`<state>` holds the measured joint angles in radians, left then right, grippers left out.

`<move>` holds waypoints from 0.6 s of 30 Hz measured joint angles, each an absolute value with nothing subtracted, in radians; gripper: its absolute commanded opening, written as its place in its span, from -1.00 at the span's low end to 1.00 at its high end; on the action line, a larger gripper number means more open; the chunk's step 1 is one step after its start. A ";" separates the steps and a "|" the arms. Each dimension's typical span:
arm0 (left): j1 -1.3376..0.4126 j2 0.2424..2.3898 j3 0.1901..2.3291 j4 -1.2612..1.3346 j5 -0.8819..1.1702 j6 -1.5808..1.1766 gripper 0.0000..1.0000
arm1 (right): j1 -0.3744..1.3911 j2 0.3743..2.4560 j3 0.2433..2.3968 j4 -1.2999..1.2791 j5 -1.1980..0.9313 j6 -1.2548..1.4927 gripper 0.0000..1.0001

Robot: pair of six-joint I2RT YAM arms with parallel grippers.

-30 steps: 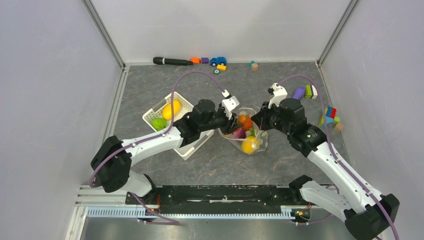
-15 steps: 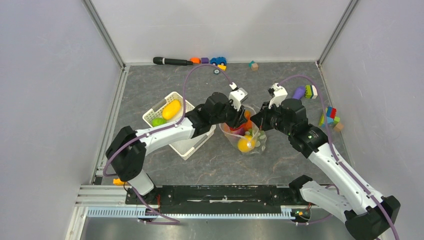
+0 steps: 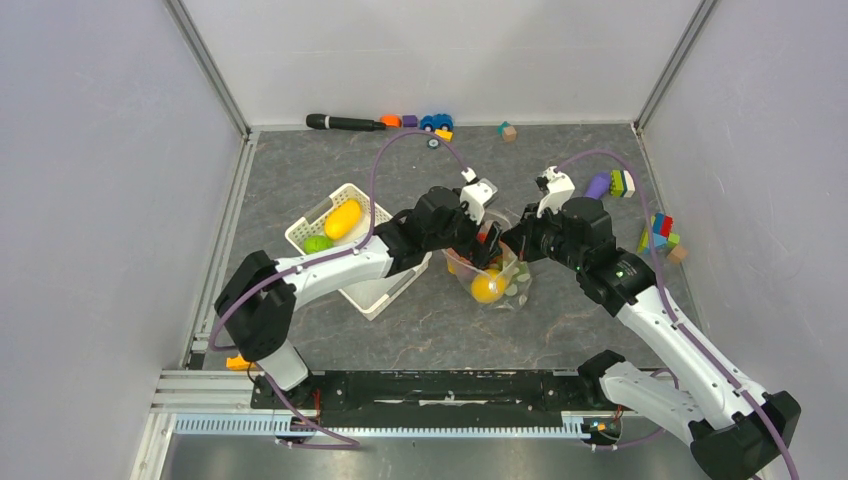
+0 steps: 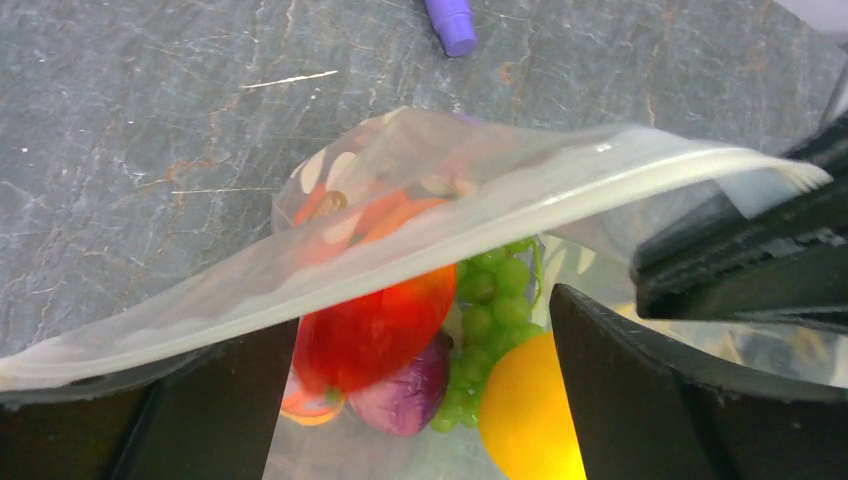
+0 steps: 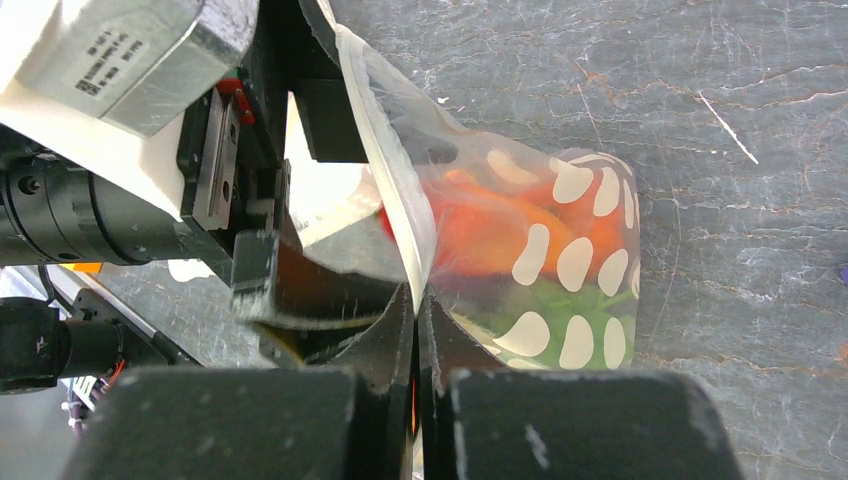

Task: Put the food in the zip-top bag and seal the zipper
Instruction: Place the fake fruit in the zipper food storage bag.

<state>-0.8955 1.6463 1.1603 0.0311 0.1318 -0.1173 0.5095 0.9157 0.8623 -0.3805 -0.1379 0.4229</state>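
Left gripper: standing spread wide inside the bag's mouth, gripping nothing; the food is lying just below it.
Right gripper: pressing its fingers together, pinching the zip-top bag by its rim.
Risk: the left gripper may be catching the film as it withdraws, tipping the bag and spilling food; the thin pinch may be slipping.
Change: a second ago the left gripper was narrower, already at the mouth; now it is a little lower and spread wide.

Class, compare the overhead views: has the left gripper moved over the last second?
Yes. The left gripper has moved slightly, staying at the zip-top bag's mouth.
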 measured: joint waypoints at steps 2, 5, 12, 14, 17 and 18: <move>-0.896 1.640 1.155 0.031 0.154 -0.116 0.99 | 0.509 0.916 0.862 -0.381 -0.137 0.423 -1.00; -0.896 1.605 1.134 0.029 0.191 -0.116 0.99 | 0.509 0.916 0.862 -0.381 -0.131 0.422 -1.00; -0.896 1.466 1.092 0.028 0.231 -0.117 0.99 | 0.509 0.916 0.862 -0.381 -0.112 0.421 -1.00; -0.896 1.415 1.075 0.029 0.238 -0.117 0.99 | 0.509 0.916 0.862 -0.382 -0.104 0.420 -1.00; -0.896 1.341 1.038 0.034 0.238 -0.117 0.99 | 0.509 0.915 0.862 -0.382 -0.095 0.418 -1.00; -0.896 1.316 1.024 0.034 0.236 -0.117 0.99 | 0.509 0.915 0.862 -0.382 -0.093 0.417 -1.00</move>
<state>-0.8963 1.3155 1.0241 0.0341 0.2359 -0.1165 0.5095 0.9154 0.8616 -0.3820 -0.0933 0.4171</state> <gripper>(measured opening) 0.993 0.010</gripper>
